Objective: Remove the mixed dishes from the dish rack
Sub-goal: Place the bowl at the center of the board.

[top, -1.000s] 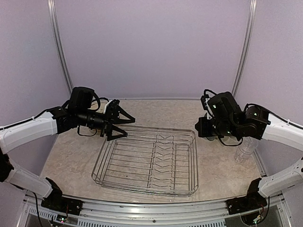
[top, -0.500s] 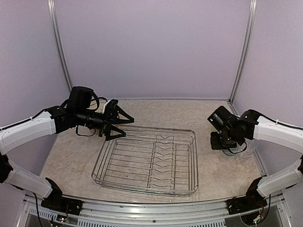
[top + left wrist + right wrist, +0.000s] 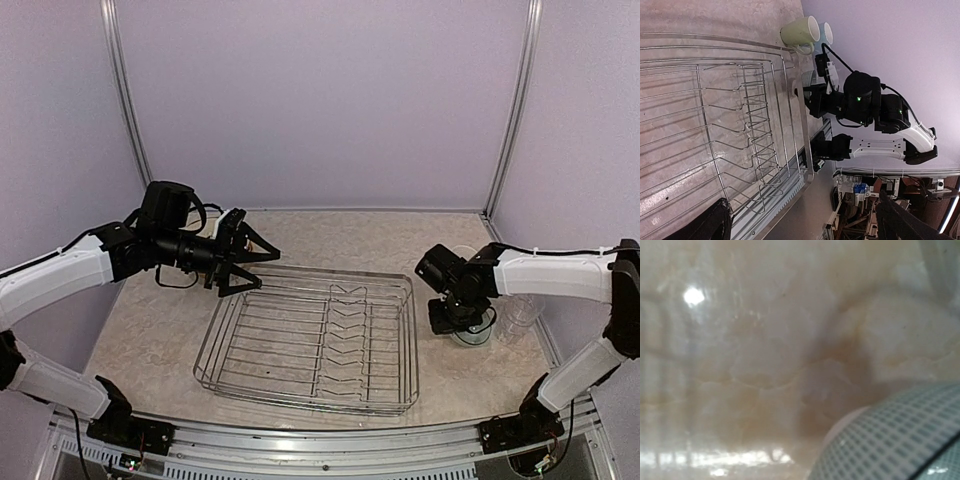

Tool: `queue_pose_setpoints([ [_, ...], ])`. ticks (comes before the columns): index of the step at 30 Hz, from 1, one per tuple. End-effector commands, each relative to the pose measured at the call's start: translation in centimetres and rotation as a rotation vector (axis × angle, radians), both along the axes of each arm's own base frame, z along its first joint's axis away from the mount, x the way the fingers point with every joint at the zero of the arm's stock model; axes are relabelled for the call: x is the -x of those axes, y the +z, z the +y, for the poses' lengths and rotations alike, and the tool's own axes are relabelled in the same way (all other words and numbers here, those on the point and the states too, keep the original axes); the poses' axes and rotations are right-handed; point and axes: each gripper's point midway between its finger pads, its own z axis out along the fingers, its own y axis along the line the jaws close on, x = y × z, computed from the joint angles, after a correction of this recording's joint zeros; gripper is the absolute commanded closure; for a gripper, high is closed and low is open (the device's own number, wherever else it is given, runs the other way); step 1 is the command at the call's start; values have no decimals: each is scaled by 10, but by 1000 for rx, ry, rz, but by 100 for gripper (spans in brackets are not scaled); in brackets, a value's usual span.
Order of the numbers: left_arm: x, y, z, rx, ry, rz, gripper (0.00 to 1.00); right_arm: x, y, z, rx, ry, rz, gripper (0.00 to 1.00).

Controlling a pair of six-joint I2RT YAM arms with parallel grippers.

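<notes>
Your table (image 3: 150, 330) shows a wide bare stretch at 9 o'clock of the dish rack (image 3: 310, 340), plus a strip at 12 up to the back wall. The 3 o'clock side is a fair-sized strip between the rack's rim and the side wall. The rack itself sits mid-table with nothing on its prongs.

Your left arm reaches in nearly level from 9 o'clock. The left gripper (image 3: 268, 270) hangs over the rack's 10 o'clock corner with its fingers spread wide. Your right arm folds low into that 3 o'clock strip, with the right gripper (image 3: 450, 318) pointing down beside the rim. Can't tell if its fingers are apart or together, since the wrist view is a blur.

A grey-green patterned bowl stands right at that gripper, with a clear glass (image 3: 518, 318) just beside it. In the left wrist view, the pale green mug (image 3: 800, 32) and light blue mug (image 3: 826, 32) stand side by side on the table by the rack's rim.
</notes>
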Motion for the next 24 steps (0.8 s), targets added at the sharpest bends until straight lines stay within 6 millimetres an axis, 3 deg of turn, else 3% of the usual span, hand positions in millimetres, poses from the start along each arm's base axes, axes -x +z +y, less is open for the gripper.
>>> queue_pose_setpoints([
  [1,-2,15,4,-2,11,-53,5,-2,-9,-5,25,-2,1,100],
  [4,-2,16,4,-4,11,-57,5,-1,-15,-5,30,1,13,100],
  [14,-2,27,10,-14,33,-97,5,2,-19,-6,39,6,30,78],
  [18,-1,38,16,-23,51,-126,5,1,-8,-6,29,5,12,68],
  [24,2,66,33,-57,102,-226,4,-4,27,-4,-22,6,-63,46],
])
